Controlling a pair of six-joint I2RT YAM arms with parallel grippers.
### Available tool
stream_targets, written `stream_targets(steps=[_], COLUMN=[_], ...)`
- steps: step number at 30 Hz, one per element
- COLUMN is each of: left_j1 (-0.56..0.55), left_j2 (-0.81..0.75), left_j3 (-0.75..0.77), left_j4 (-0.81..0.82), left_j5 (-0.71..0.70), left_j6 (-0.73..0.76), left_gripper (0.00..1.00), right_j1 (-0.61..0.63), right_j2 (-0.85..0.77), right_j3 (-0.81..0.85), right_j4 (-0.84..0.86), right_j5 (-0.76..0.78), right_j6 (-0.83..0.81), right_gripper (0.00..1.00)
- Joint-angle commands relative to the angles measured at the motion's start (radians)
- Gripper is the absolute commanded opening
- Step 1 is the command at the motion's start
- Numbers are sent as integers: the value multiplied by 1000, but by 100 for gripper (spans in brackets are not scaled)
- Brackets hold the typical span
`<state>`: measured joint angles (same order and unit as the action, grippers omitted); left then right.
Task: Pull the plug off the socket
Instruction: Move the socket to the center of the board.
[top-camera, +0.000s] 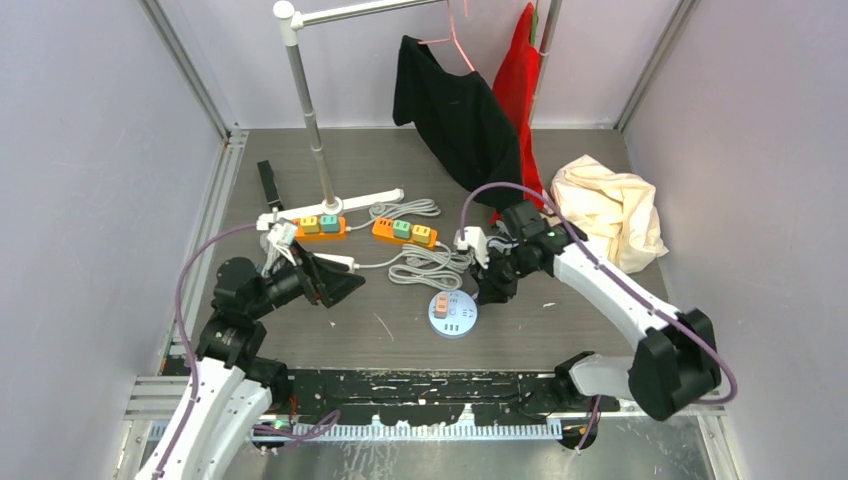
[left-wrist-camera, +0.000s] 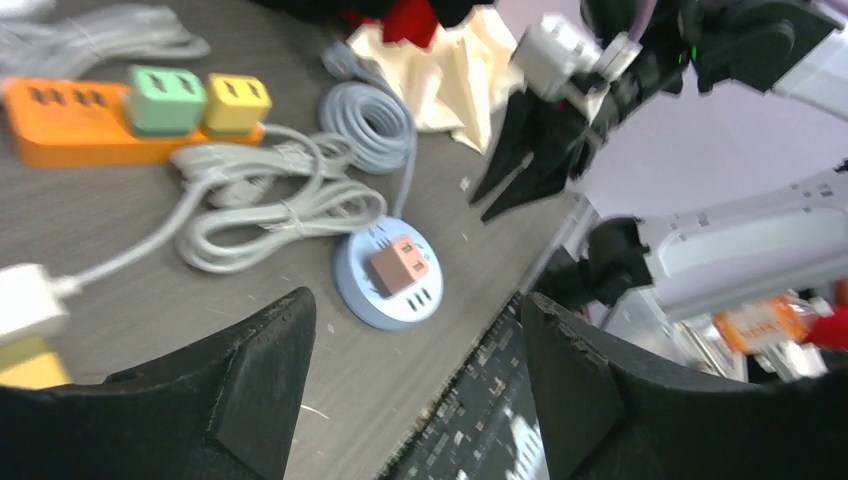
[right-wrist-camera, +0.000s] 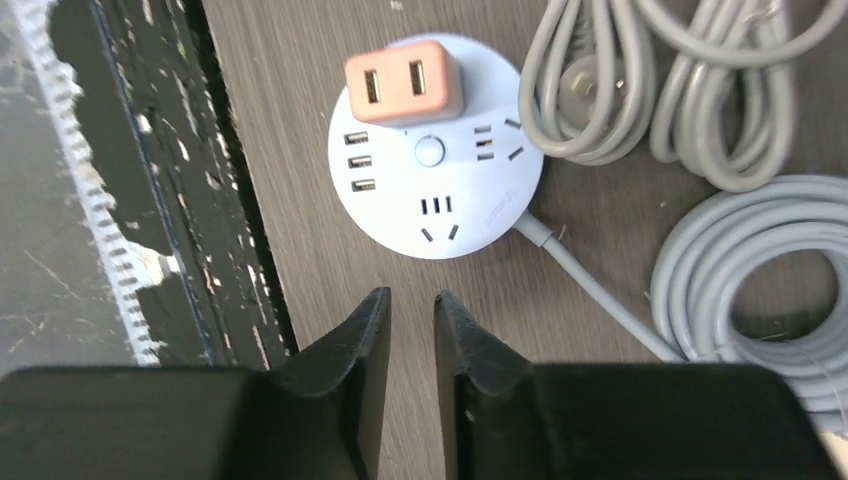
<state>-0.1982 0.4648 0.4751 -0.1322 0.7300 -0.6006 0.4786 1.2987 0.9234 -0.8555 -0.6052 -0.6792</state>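
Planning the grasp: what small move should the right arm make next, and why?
Probably open the right gripper: its jaws are shut and empty, short of the pink plug seated in the round socket, and must spread to straddle it.

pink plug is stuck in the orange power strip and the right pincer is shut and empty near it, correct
No: the pink plug sits in the round blue socket instead; the right wrist view shows it. The right pincer is shut and empty near it.
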Motion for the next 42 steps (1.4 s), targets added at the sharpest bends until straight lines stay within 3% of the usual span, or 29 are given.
stream_targets(steps=[1,2,4,6,9,14,16,22,28,29,42], left_j1=[-180,-265,-445,-661,-817,-836,-837,-843,-910,-922,-1064], left_j2=[45,68,119,194,318,511,569,727,795,797,1095], left_j3=[-19,-11,0,10,-17,-123,-93,132,252,275,652], left_j4=[187,187,186,191,286,568,574,262,91,58,-410], left_j5=[-131,-213,-418,-602,-772,-789,-811,-927,-1076,-1098,-1407], left_j6=[-134,-121,-65,31,192,160,81,-81,-150,-161,-323], left_gripper=[74,74,74,76,79,80,78,75,74,69,57], right_j1=[-41,-45,-46,-46,-46,-46,-45,-46,-53,-55,-148], right_j2=[-103,-115,-120,-120,-126,-144,-140,-140,-127,-122,-104], right_j3=[25,17,12,12,5,-21,-16,-17,-17,-17,-9], right_j4=[-27,-23,-28,-39,-52,-77,-73,13,104,121,203], right_j5=[-169,-173,-182,-197,-227,-252,-243,-128,-5,12,133], right_j6=[-41,-45,-64,-79,-122,-211,-203,-84,43,68,226], right_gripper=[41,50,58,62,65,71,71,70,68,68,68])
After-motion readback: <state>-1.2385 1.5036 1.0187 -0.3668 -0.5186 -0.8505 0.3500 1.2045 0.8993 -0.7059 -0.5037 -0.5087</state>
